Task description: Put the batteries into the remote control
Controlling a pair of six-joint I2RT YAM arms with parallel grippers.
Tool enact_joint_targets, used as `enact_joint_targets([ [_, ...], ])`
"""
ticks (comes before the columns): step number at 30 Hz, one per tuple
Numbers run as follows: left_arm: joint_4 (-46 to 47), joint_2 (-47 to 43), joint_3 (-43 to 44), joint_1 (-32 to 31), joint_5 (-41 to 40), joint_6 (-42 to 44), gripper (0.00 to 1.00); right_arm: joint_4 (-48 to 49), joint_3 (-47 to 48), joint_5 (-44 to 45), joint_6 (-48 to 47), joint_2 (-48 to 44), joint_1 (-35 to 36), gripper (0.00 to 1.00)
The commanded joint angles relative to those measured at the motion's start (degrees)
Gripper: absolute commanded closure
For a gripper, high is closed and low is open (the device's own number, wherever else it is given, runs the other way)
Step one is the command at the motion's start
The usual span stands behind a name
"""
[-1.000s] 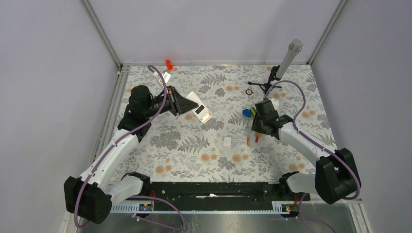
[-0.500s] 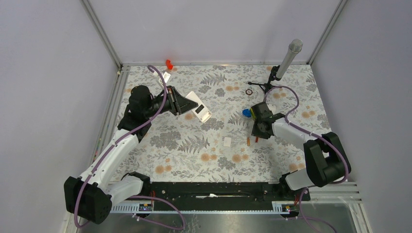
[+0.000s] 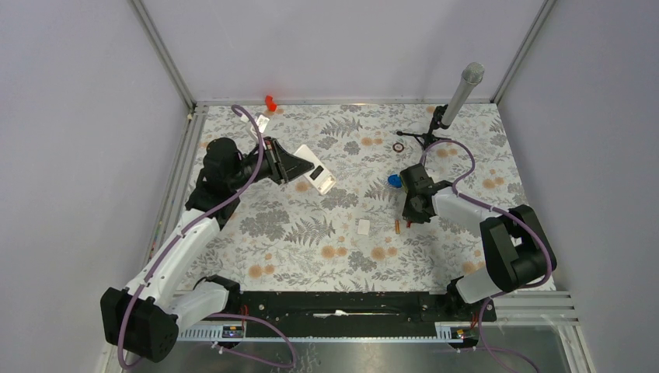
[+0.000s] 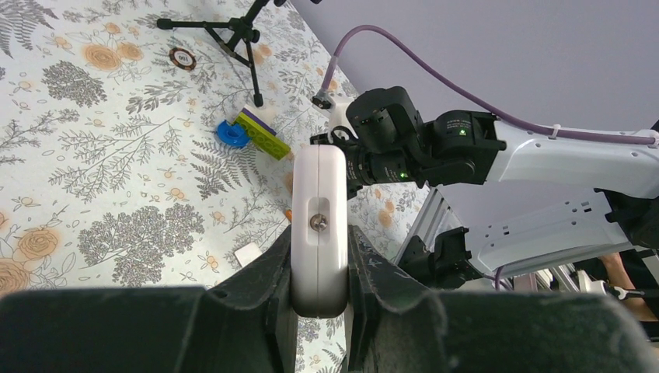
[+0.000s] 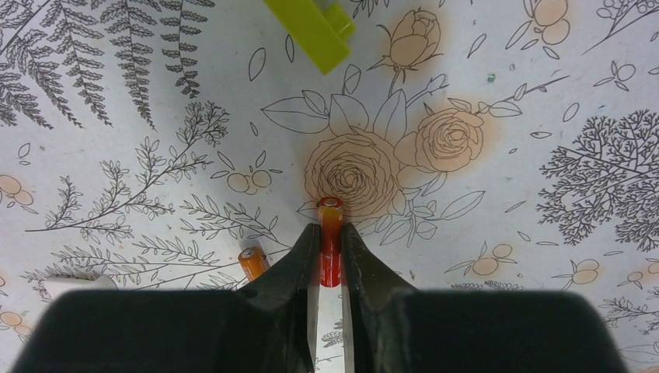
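Note:
My left gripper (image 3: 305, 169) is shut on the white remote control (image 3: 320, 178) and holds it above the table's back left. In the left wrist view the remote (image 4: 319, 210) stands on edge, clamped between my fingers. My right gripper (image 3: 409, 215) is down at the table, right of centre. In the right wrist view it (image 5: 329, 237) is shut on one orange battery (image 5: 329, 214), whose tip sticks out past the fingertips. The second battery (image 5: 252, 263) lies on the table just left of the fingers; it also shows in the top view (image 3: 397, 226).
A small white square cover (image 3: 363, 226) lies left of the batteries. A blue disc (image 3: 395, 181) and a yellow-green block (image 5: 315, 23) lie just beyond my right gripper. A microphone on a tripod (image 3: 458, 97), a small ring (image 3: 399, 146) and a red piece (image 3: 270, 102) are at the back.
My right arm has folded down and its gripper has come onto one battery on the table. My left gripper with the remote has stayed nearly in place.

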Motion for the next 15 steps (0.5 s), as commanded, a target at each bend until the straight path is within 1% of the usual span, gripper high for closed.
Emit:
enact_joint_targets([
  [1, 2.5, -2.31, 0.19, 0.4, -2.28, 1.07, 1.0, 1.08, 0.76, -1.7, -1.76, -1.44, -0.16, 0.91],
  [6, 3.66, -3.01, -0.78, 0.37, -5.78, -0.47, 1.0, 8.9, -0.86, -10.31, -5.39, -12.89, -0.15, 0.92],
  [11, 6.82, -2.5, -2.94, 0.35, -9.28, -3.85, 1.0, 17.45, -2.0, -25.27, -8.19, -22.22, -0.07, 0.93],
  [14, 10.74, -1.67, -4.86, 0.35, -9.58, -7.3, 1.0, 27.45, -4.84, -36.88, -8.46, -28.15, 0.51, 0.94],
  [15, 12.47, -1.37, -5.65, 0.35, -9.29, -8.51, 1.0, 31.79, -6.25, -38.48, -8.36, -30.34, 1.0, 0.94],
])
